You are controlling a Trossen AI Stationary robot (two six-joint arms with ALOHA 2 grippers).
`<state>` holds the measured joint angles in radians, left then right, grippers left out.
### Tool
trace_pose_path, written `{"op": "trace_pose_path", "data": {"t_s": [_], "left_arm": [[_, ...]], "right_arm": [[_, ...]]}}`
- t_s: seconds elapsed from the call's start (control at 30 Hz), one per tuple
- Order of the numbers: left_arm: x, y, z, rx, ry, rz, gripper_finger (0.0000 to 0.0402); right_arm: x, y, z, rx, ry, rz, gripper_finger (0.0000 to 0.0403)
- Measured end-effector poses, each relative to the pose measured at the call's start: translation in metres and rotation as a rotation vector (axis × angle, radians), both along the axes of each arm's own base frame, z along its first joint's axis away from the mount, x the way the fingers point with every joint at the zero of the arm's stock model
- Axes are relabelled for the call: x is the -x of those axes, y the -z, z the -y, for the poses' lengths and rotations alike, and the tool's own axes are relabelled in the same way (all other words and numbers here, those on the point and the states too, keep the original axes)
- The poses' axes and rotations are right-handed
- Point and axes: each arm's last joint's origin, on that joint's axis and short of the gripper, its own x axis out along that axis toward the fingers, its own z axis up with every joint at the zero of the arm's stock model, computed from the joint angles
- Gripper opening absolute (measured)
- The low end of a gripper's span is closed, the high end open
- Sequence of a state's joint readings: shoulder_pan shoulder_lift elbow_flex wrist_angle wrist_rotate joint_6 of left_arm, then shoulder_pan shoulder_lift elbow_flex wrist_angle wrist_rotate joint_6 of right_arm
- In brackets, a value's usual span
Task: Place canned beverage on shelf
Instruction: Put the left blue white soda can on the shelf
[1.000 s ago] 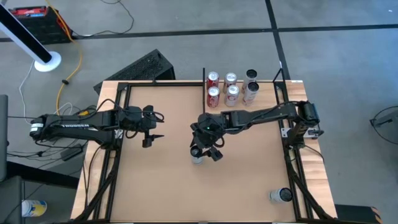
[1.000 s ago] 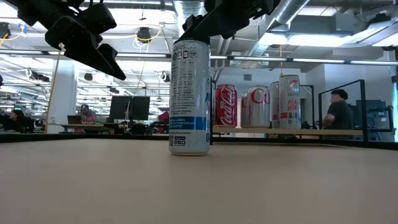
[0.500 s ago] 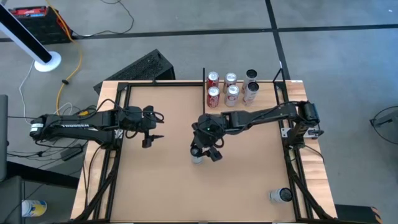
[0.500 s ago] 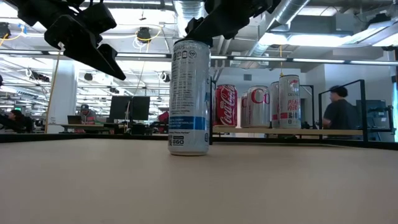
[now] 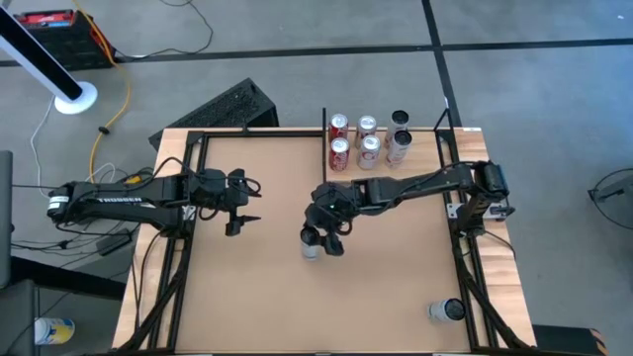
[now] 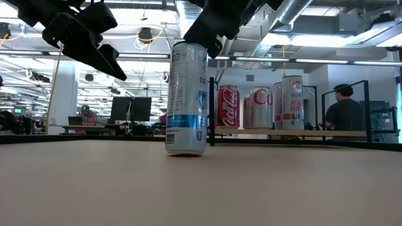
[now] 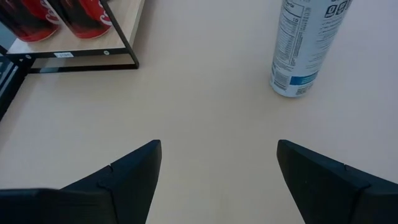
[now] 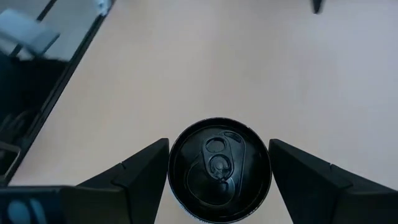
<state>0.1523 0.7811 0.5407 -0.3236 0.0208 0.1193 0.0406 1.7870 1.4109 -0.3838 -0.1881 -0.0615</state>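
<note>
From above, six cans (image 5: 367, 138) stand on the shelf (image 5: 381, 148), one silver can (image 5: 313, 247) mid-tabletop (image 5: 247, 297), one more can (image 5: 444, 311) near the right front corner. The right hand (image 5: 322, 240) sits over the silver can; the left hand (image 5: 240, 207) hangs apart, open and empty. Level view: the silver can tilts. Right wrist view: fingers (image 8: 140, 171) spread, flanking the can's black top, contact unclear

Silver-and-blue can (image 6: 186, 97) (black top), red-and-silver cans (image 6: 259, 108)
</note>
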Motion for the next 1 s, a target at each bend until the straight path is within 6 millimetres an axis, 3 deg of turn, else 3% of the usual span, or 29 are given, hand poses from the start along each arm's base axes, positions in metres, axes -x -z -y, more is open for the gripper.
{"op": "trace_pose_path", "data": {"t_s": [0.5, 1.0], "left_arm": [[0.0, 0.0, 0.0, 0.002, 0.001, 0.0, 0.0303], [0.0, 0.0, 0.004, 0.003, 0.028, -0.002, 0.0304]], "right_arm": [[0.0, 0.0, -0.008, -0.15, 0.369, -0.034, 0.0297], [-0.002, -0.01, -0.029, -0.173, 0.328, -0.012, 0.0297]]}}
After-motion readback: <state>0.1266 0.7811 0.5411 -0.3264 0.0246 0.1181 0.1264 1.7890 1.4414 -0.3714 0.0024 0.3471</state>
